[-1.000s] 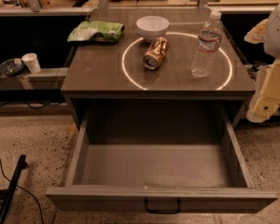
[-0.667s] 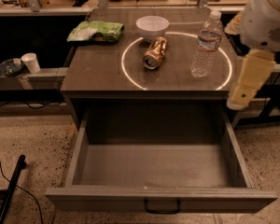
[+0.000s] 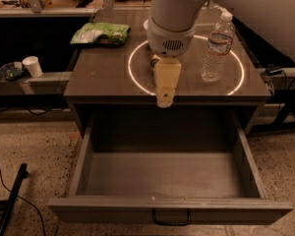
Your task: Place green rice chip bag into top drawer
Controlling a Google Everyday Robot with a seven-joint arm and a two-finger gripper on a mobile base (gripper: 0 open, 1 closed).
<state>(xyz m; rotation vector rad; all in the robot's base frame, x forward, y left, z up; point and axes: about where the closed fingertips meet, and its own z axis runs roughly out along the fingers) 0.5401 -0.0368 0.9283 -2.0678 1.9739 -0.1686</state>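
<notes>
the gripper (image 3: 164,100) hangs from the big white arm (image 3: 173,18) over the near middle of the table (image 3: 103,80), with its tip at the table's near edge. whether it is open or closed cannot be told, and nothing is seen held in it. the bag (image 3: 101,33) lies flat at the table's far left corner, well apart from the gripper and outside the drawer (image 3: 83,156). the drawer stands pulled out toward the near side, its handle (image 3: 171,217) centred on the front panel. a bottle (image 3: 217,45) stands upright on the right of the table, on a bright ring (image 3: 132,68) of light. a sliver of a can (image 3: 154,60) shows just left of the gripper. a white cup (image 3: 32,66) sits on a lower ledge to the left.
</notes>
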